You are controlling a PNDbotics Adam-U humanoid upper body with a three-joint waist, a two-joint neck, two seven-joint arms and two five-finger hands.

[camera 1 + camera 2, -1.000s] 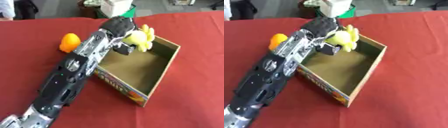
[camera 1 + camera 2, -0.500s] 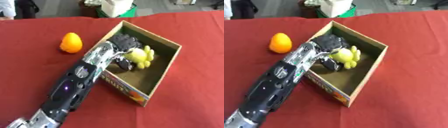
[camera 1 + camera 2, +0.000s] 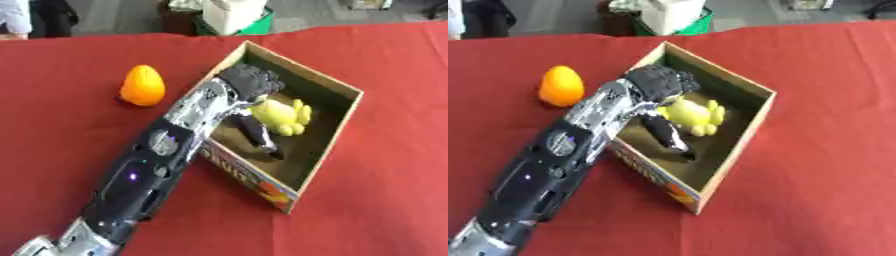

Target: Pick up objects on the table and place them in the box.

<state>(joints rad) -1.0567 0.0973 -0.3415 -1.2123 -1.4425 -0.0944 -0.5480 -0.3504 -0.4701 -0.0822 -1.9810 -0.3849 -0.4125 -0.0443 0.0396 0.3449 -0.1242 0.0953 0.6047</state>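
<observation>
One left hand [image 3: 249,85] reaches inside the cardboard box [image 3: 337,125], fingers released; the yellow toy [image 3: 282,116] lies just beside its thumb; an orange egg-shaped object [image 3: 143,86] sits outside on the red tablecloth [image 3: 385,190].

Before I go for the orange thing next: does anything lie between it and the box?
Nothing visible does. The orange object lies on bare red tablecloth left of the box. Only the left hand, inside the box beside the yellow object, hangs over that wall.

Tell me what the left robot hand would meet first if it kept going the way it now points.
The left robot hand reaches into the cardboard box above the yellow toy, pointing toward the far wall. Going straight on, it would probably meet that wall's inner face first; depth is unclear.
</observation>
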